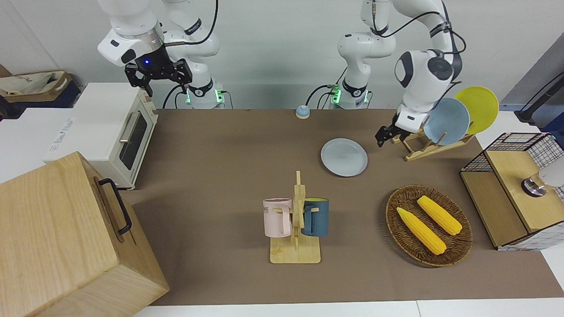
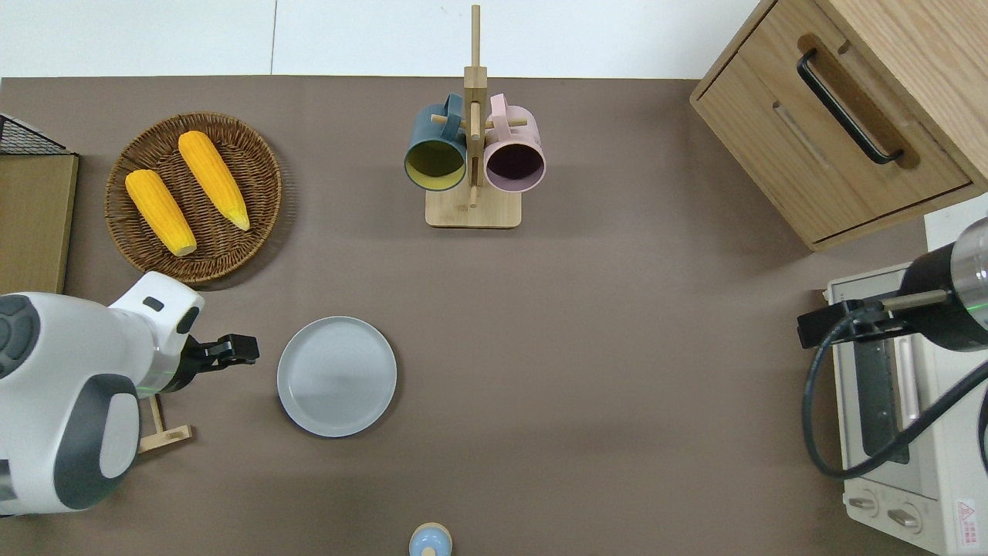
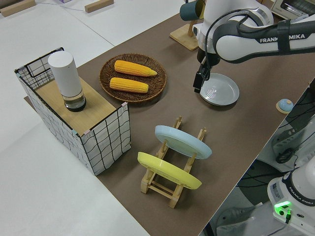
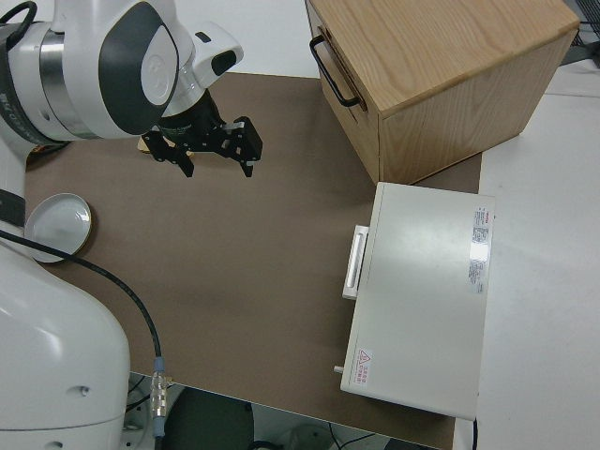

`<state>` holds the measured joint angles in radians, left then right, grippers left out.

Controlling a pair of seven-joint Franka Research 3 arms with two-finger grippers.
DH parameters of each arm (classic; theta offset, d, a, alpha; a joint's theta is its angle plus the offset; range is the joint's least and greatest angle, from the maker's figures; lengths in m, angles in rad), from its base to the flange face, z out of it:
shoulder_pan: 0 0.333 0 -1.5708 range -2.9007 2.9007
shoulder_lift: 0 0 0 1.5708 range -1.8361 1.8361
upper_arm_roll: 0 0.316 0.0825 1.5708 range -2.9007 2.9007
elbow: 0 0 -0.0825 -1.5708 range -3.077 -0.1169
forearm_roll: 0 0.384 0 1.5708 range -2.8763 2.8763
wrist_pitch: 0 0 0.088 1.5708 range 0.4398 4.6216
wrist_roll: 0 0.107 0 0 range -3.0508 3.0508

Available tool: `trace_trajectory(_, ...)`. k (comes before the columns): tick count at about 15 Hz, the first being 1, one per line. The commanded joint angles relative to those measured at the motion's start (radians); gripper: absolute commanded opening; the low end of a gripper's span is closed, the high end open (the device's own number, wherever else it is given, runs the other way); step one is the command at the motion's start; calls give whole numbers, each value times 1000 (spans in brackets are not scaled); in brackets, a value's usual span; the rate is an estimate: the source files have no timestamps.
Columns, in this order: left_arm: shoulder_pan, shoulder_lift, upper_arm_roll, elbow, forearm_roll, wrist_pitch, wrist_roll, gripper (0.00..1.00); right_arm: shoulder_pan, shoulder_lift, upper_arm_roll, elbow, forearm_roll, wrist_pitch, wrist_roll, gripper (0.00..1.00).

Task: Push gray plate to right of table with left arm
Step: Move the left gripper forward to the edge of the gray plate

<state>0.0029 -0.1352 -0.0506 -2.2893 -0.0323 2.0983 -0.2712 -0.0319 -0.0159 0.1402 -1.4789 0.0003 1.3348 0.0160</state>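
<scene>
The gray plate [image 1: 344,157] lies flat on the brown table [image 1: 229,154], nearer to the robots than the mug rack; it also shows in the overhead view [image 2: 336,376] and the left side view [image 3: 220,89]. My left gripper [image 1: 382,138] is open and empty. It hangs low over bare table [image 2: 239,349] between the plate rack and the gray plate, a small gap from the plate's rim on the left arm's end. The left side view shows the gripper [image 3: 198,83] pointing down beside the plate. My right gripper [image 1: 158,77] is open and parked.
A wooden plate rack [image 1: 423,147] holds a sky-blue plate [image 1: 446,121] and a yellow plate [image 1: 480,108]. A wicker basket [image 1: 396,211] holds two corn cobs. A mug rack [image 1: 296,224], small bell [image 1: 302,112], toaster oven [image 1: 119,132], wooden cabinet [image 1: 66,237] and wire shelf [image 1: 515,189] stand around.
</scene>
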Motion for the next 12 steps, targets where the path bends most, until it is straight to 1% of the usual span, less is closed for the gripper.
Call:
trace_trajectory(1,-12,-38,-44,-125,-30,133,-49,991,-20,-2,16,9,4,-16,12,983)
trace_trajectory(2,-11,-35,-61,-157,-34,179,-62,991,-20,-2,16,9,4,-16,12,983)
trace_trajectory(3,-11,-30,-69,-180,-34,213,-66,989,-19,-2,16,9,4,-16,12,983)
trace_trajectory(6,-11,-8,-80,-213,-34,244,-65,987,-19,-2,16,9,4,-16,13,983)
trace_trajectory(8,-11,8,-81,-233,-34,293,-66,987,-19,-2,16,9,4,-16,12,983)
trace_trajectory(9,-11,23,-89,-236,-34,310,-68,985,-19,-2,16,9,4,-16,13,983)
trace_trajectory(12,-11,29,-97,-246,-34,328,-74,956,-19,-2,16,9,4,-16,12,983)
